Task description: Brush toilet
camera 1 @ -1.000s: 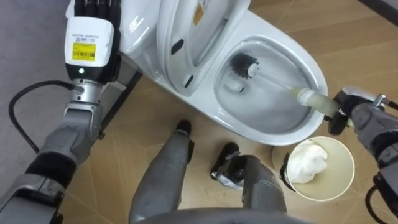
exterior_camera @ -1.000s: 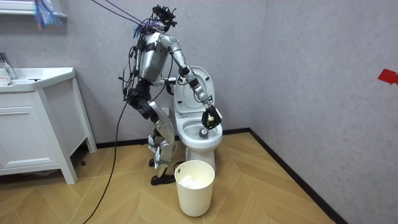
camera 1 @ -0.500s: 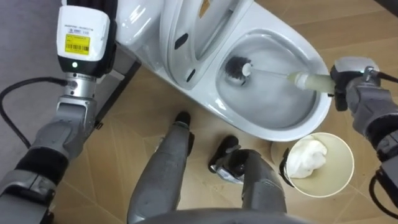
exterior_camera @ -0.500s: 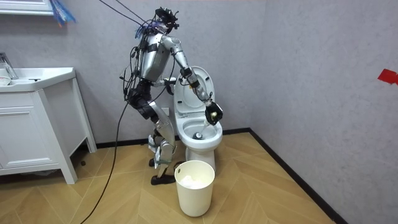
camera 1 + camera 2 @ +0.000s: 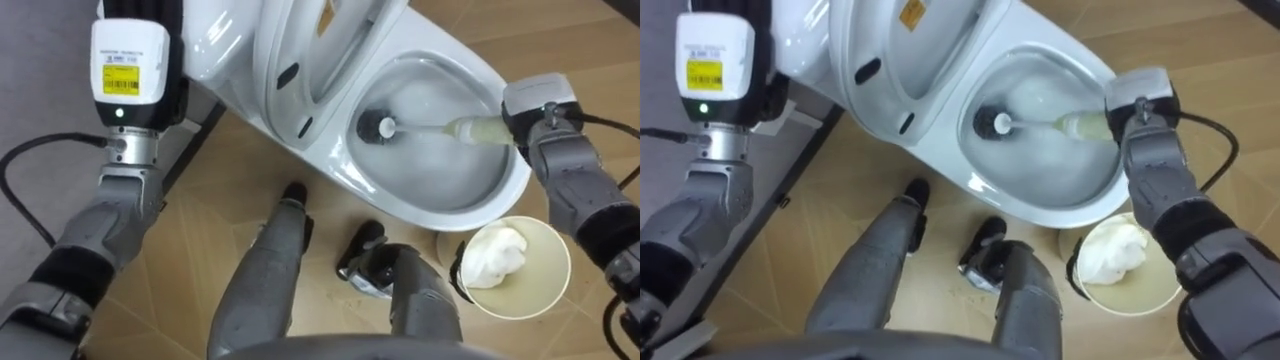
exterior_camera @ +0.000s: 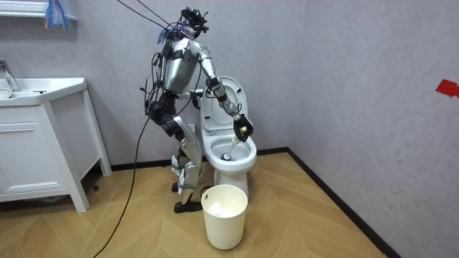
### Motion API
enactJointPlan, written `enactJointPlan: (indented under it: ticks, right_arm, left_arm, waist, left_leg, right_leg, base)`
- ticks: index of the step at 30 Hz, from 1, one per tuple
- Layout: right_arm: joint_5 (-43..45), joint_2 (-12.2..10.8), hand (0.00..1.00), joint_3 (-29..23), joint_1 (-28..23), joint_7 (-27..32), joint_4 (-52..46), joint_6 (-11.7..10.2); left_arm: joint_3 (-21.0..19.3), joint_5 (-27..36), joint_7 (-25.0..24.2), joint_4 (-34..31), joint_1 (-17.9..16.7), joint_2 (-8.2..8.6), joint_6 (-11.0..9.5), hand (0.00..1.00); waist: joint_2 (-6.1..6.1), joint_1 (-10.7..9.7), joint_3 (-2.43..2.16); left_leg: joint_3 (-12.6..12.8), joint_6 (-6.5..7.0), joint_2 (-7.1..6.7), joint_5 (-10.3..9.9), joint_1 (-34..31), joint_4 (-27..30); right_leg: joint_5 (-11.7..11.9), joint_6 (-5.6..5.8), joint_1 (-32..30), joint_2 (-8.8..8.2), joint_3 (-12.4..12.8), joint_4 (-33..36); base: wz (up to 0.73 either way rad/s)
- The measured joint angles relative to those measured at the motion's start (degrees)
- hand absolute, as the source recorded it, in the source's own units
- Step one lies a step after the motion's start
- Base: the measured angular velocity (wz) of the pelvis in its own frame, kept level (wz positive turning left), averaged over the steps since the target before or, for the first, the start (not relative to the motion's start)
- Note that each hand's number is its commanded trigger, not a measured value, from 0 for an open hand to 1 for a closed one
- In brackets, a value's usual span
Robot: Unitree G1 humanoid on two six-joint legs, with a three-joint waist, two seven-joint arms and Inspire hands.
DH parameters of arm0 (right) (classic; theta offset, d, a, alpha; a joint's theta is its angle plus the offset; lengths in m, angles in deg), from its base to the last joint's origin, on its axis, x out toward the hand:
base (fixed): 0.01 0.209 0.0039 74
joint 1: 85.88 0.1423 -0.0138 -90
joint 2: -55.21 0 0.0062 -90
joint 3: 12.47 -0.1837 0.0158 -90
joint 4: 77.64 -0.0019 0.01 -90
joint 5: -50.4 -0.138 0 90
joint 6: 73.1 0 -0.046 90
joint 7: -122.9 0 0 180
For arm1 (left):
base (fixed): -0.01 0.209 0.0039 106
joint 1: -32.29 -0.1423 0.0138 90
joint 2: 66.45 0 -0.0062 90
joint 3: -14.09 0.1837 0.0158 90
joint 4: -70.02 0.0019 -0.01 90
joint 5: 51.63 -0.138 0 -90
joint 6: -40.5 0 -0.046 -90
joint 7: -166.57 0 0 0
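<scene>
Brush head swept to the bowl's rear.
The right hand [image 5: 540, 105], clamped on the brush [image 5: 432, 128], had drawn its head across the toilet [image 5: 400, 203] bowl, so scrubbing was under way.

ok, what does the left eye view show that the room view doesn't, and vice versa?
Left eye view: the toilet brush with its black head down in the bowl. Room view: the robot standing beside the toilet, a white vanity cabinet at the room view's left. Both: the toilet, the white bin, and the right robot hand curled on the brush handle.
</scene>
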Motion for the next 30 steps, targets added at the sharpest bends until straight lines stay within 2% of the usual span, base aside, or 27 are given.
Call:
enactJointPlan:
  ticks: [1,3,8,11,13,16,18,19,22,24,28,30]
  right_arm:
    - [0.0,0.0,1.00,0.0,-0.3,0.0,-0.3,0.0]
    - [0.0,0.0,1.00,-0.5,-1.1,-0.6,-1.0,0.5]
    - [-0.7,0.2,1.00,-0.4,-1.0,-1.2,-1.3,0.5]
    - [-0.8,0.8,1.00,0.5,1.0,-1.1,0.5,0.3]
    - [-3.5,0.7,1.00,1.6,4.3,-0.8,4.8,-0.8]
    - [-7.9,1.1,1.00,2.7,8.4,0.0,9.9,-3.4]
    - [-13.0,1.1,1.00,3.4,11.3,0.9,14.3,-5.7]
    - [-14.3,1.1,1.00,3.4,11.8,0.9,15.1,-6.2]
    - [-16.1,2.0,1.00,3.1,14.5,1.9,17.6,-9.6]
    - [-16.6,2.5,1.00,3.2,16.6,3.7,19.5,-11.9]
    - [-16.5,2.6,1.00,3.0,18.2,5.2,20.8,-14.0]
    - [-16.2,3.8,1.00,3.0,18.2,5.3,20.8,-15.1]
  left_arm:
    - [0.1,0.4,-0.1,0.0,-0.1,0.00,0.0,0.00]
    - [0.2,0.8,-0.7,0.0,0.1,-0.03,0.3,0.00]
    - [1.4,3.3,-0.8,0.0,0.1,-0.25,0.8,0.00]
    - [1.9,3.9,-1.0,-0.3,0.2,-0.86,0.9,0.00]
    - [1.9,3.8,-1.8,-0.8,0.3,-1.59,0.4,0.00]
    - [2.0,3.1,-2.2,-1.6,0.5,-2.92,-0.4,0.00]
    - [2.1,2.1,-2.4,-2.9,0.6,-5.77,-0.9,0.00]
    - [2.1,1.9,-2.5,-3.2,0.7,-6.31,-1.1,0.00]
    - [1.7,1.6,-3.0,-5.3,0.8,-8.24,-1.1,0.00]
    - [1.6,1.6,-3.5,-6.3,0.8,-9.90,-1.1,0.00]
    - [1.3,1.6,-5.4,-7.6,0.8,-11.06,-1.2,0.00]
    - [1.2,1.4,-7.2,-8.4,1.4,-11.15,-1.2,0.00]
  waist:
    - [0.14,-0.2,-0.07]
    - [1.19,-0.6,-0.05]
    - [1.70,-0.5,-0.18]
    - [1.75,-0.1,-0.17]
    - [1.72,0.2,-0.15]
    - [0.66,0.8,0.43]
    - [-0.40,0.9,0.98]
    - [-0.63,0.9,1.05]
    - [-1.91,0.0,1.07]
    - [-2.57,-0.7,1.33]
    - [-3.03,-2.1,1.37]
    - [-3.38,-2.5,1.39]
  left_leg:
    - [-0.1,-0.04,0.06,-0.1,0.0,0.0]
    - [-0.3,-0.09,0.47,-0.2,0.0,0.1]
    - [-0.1,-0.13,0.70,-0.2,0.1,-0.2]
    - [-0.1,-0.15,0.72,-0.2,0.1,-0.3]
    - [0.1,-0.14,0.72,-0.2,0.1,-0.3]
    - [1.2,-0.10,0.57,-0.1,0.0,-0.7]
    - [1.2,-0.13,0.50,0.2,-0.2,-1.2]
    - [1.2,-0.14,0.51,0.2,-0.3,-1.2]
    - [1.3,-0.02,0.12,0.5,-1.3,-0.7]
    - [1.2,0.11,-0.19,0.6,-1.6,-0.1]
    - [1.0,0.41,-0.69,1.0,-1.5,0.2]
    - [0.8,0.66,-1.48,1.4,-1.5,0.2]
  right_leg:
    - [0.0,0.00,0.1,0.05,-0.1,-0.1]
    - [0.1,-0.07,0.8,0.53,-0.7,-0.9]
    - [0.3,-0.21,0.7,0.69,-0.5,-0.9]
    - [0.3,-0.22,0.6,0.69,-0.4,-0.9]
    - [0.3,-0.22,0.4,0.65,-0.2,-0.8]
    - [0.2,-0.19,-0.7,0.18,0.9,0.4]
    - [0.2,-0.25,-1.2,0.06,0.9,0.3]
    - [0.2,-0.25,-1.3,0.06,0.9,0.3]
    - [0.0,-0.23,-2.5,-0.54,1.0,1.4]
    - [-0.2,-0.18,-2.8,-0.94,1.0,2.2]
    - [-0.3,0.00,-2.6,-1.45,0.9,2.4]
    - [-0.4,0.25,-2.8,-2.43,0.7,3.2]
  base:
    - [0.07]
    - [0.03]
    - [-0.03]
    - [0.00]
    - [-0.03]
    - [-0.08]
    - [0.00]
    - [0.06]
    - [0.05]
    - [0.05]
    - [0.06]
    - [0.09]
